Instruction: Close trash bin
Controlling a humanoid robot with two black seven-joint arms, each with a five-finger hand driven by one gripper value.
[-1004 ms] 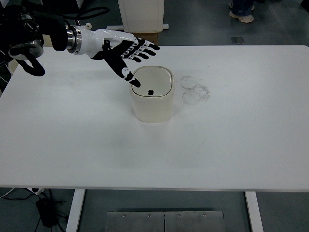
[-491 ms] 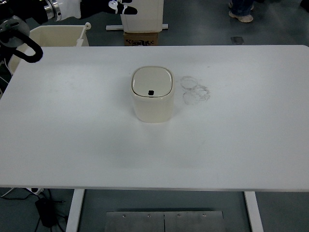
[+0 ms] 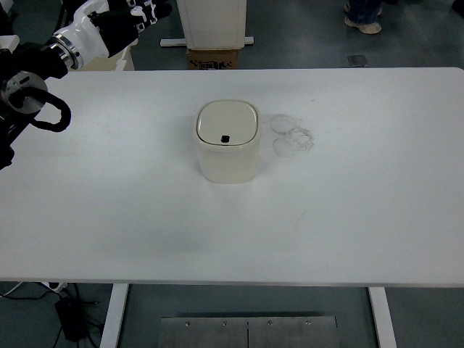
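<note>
Near the counter's middle: the cream trash bin (image 3: 227, 151) stands upright on the white counter (image 3: 145, 217), lid down flat, a small dark button at the lid's front edge.
Beside the bin, to the right: faint ring marks (image 3: 291, 134) on the counter top.
Left robot hand (image 3: 119, 22): at the top left corner, beyond the counter's far edge, well apart from the bin; fingers loosely spread, holding nothing.

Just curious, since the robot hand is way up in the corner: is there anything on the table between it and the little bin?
No. In the head view only bare white table lies between the left robot hand and the trash bin.
</note>
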